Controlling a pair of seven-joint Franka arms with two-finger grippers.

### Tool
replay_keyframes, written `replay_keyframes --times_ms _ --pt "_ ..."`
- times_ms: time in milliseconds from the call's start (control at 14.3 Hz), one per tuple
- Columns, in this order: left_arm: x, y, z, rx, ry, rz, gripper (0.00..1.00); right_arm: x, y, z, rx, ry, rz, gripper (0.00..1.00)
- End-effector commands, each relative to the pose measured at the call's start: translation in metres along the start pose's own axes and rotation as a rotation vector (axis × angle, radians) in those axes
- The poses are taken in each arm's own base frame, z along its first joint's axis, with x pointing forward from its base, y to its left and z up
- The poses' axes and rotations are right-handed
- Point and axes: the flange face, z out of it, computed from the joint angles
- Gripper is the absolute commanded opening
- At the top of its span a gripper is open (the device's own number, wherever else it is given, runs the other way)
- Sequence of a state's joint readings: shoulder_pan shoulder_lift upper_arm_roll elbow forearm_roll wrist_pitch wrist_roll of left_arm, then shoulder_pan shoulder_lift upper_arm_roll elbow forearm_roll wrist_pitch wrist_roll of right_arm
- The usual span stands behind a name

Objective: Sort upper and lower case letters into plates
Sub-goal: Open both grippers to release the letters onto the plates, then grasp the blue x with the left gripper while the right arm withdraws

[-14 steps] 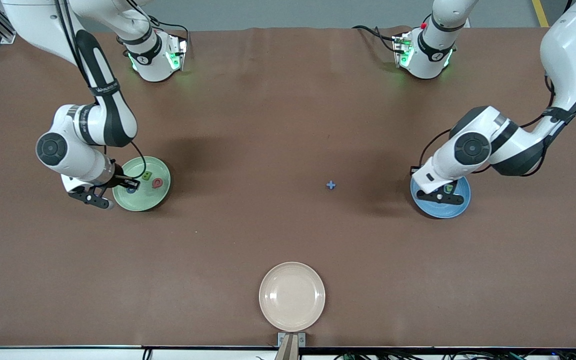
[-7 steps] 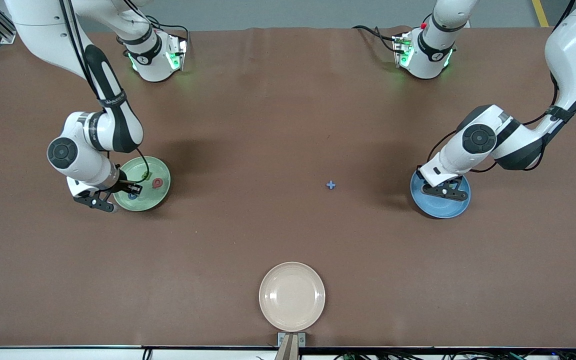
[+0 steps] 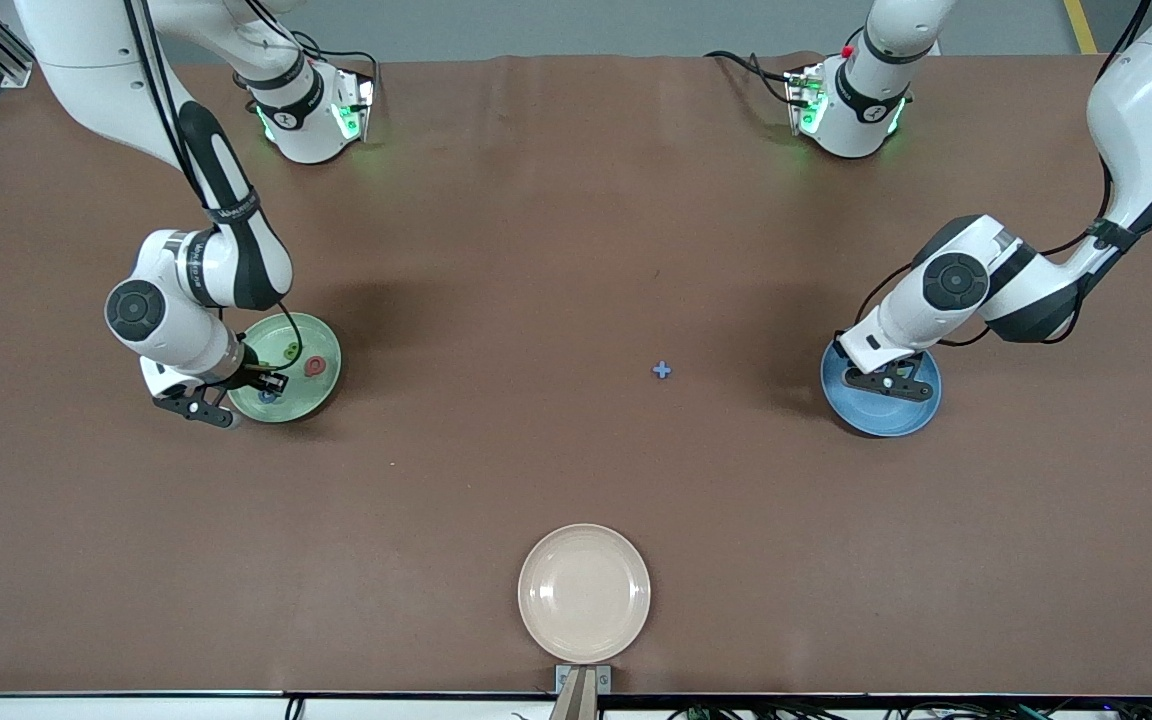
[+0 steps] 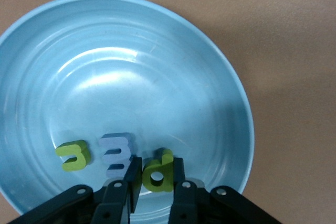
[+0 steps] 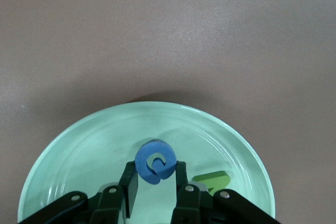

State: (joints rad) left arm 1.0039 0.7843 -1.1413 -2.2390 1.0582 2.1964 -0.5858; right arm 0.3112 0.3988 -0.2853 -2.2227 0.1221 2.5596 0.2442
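Both grippers reach low: left gripper apparently pinches green letter, right gripper blue letter.

A robotics lab: two white robot arms bolted onto a wide brown tabletop, green status lights glowing at their bases, loose cables, grey floor with a yellow safety line.

Glossy sheen on the blue plate, smooth and glazed, light streaking across its bowl. The mint plate shines the same way. The letters look matt and foam-like: green d, blue piece. The brown desk is matt, cloth-like. Cream plate, lower centre, looks smooth with a soft sheen.
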Motion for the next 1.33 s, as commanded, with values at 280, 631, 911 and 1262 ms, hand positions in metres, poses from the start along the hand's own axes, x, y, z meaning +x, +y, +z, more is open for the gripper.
replay_keyframes --times_ms 280,631,911,1262 --pt "0.037 0.023 -0.051 0.029 0.014 -0.013 1.0 0.001 -0.001 0.0 0.011 0.003 0.002 1.0" --pt "0.073 0.107 -0.106 -0.026 -0.004 -0.172 1.0 0.001 -0.006 -0.006 0.01 -0.018 -0.004 1.0" --pt "0.085 0.184 -0.109 -0.078 -0.036 -0.289 1.0 0.017 -0.014 -0.056 0.019 -0.094 -0.073 1.0" --pt "0.098 0.271 -0.072 -0.039 -0.022 -0.434 1.0 0.061 0.0 -0.161 0.018 -0.198 -0.157 1.0"
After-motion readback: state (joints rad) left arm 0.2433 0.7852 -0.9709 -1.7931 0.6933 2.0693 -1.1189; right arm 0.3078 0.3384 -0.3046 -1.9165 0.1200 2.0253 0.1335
